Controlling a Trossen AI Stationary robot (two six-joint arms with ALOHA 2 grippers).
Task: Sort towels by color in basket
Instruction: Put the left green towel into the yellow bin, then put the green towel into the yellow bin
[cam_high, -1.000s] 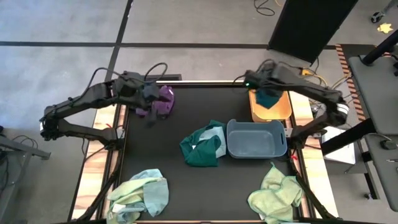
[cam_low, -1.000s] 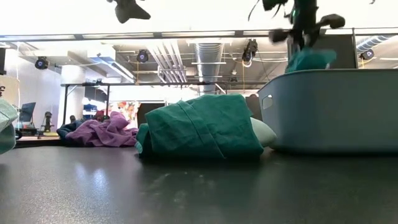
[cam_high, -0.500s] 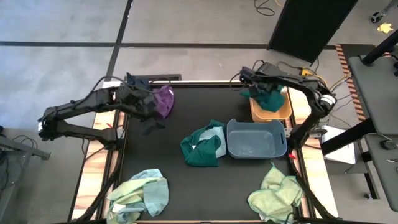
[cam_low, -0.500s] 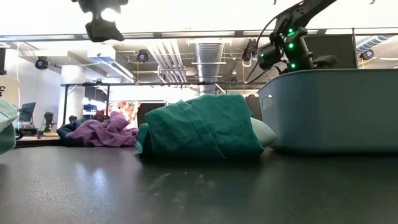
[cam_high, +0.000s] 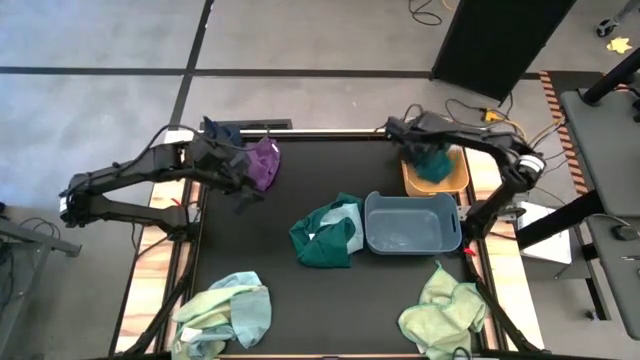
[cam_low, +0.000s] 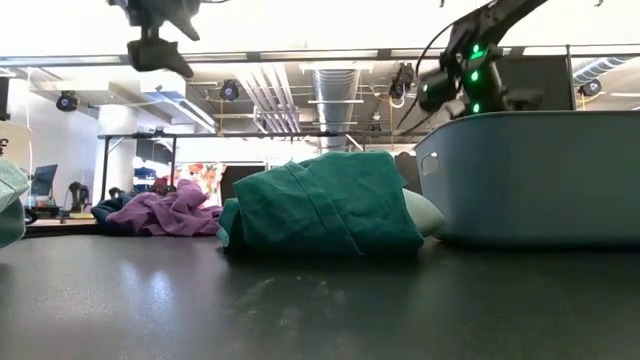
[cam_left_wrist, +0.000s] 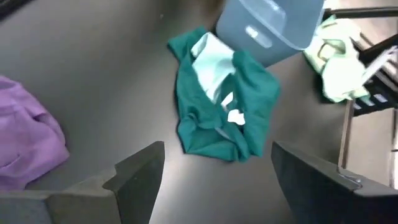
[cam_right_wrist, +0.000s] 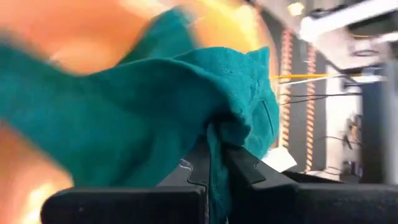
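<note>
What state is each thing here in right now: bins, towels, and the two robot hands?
Blue bin: empty, upright.
Orange bin: green towel going in.
Right hand: shut on that green towel.
Left hand: open, empty, beside purple towel.
Green pile: crumpled against the blue bin.
Light blue pile: loose on table.
Yellow-green pile: loose on table.

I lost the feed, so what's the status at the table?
Right gripper shut on a green towel over the orange bin. Left gripper open, empty, beside the purple towel. Nothing in the way.
</note>
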